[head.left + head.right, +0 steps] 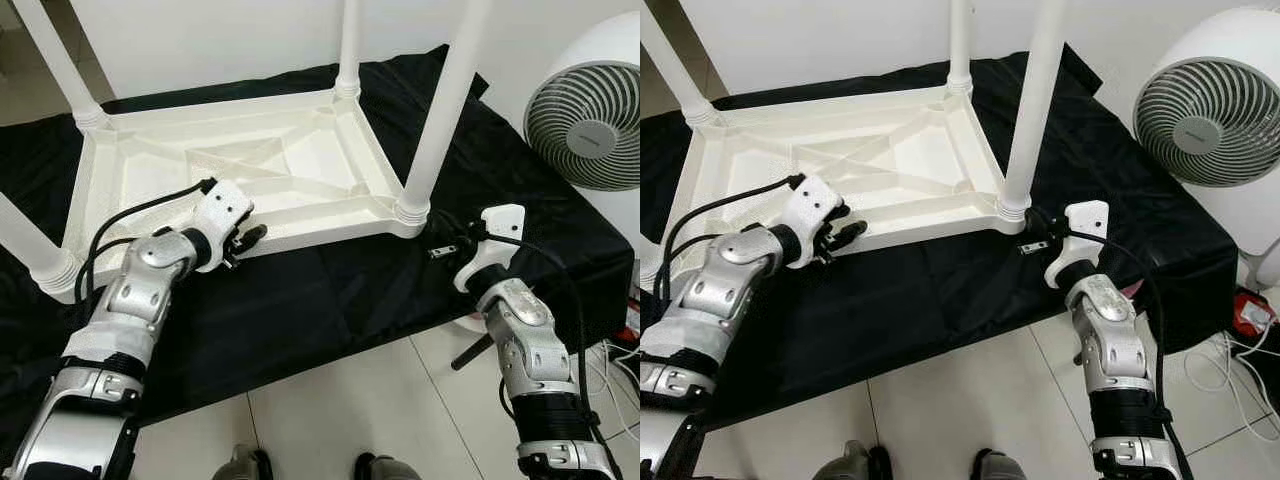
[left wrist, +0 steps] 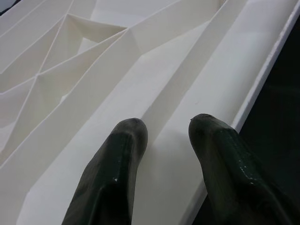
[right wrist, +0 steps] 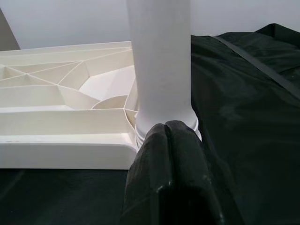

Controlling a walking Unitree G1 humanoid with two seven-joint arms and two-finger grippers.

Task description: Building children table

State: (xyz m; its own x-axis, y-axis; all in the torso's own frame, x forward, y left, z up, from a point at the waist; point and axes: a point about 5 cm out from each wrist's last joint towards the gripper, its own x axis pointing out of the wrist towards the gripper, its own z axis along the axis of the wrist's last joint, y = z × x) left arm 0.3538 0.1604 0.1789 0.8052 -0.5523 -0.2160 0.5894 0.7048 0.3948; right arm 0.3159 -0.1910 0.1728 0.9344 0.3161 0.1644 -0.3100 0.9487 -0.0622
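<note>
The left gripper (image 2: 164, 129) hangs spread over the near rim of the upturned tabletop (image 1: 250, 165) on the black cloth (image 1: 330, 300). The right gripper (image 3: 166, 129), fingers pressed together, sits at the base of the near right leg (image 1: 440, 110). Four legs stand fitted.

A: Head cams looked forward and down from standing height, both catching the upturned white table (image 1: 250, 170) on the black cloth (image 1: 330, 300).

B: Yeah, and the wrist cams sat way closer. Left skimmed the table's ribbed underside, right faced the near table leg (image 3: 159, 61).
</note>
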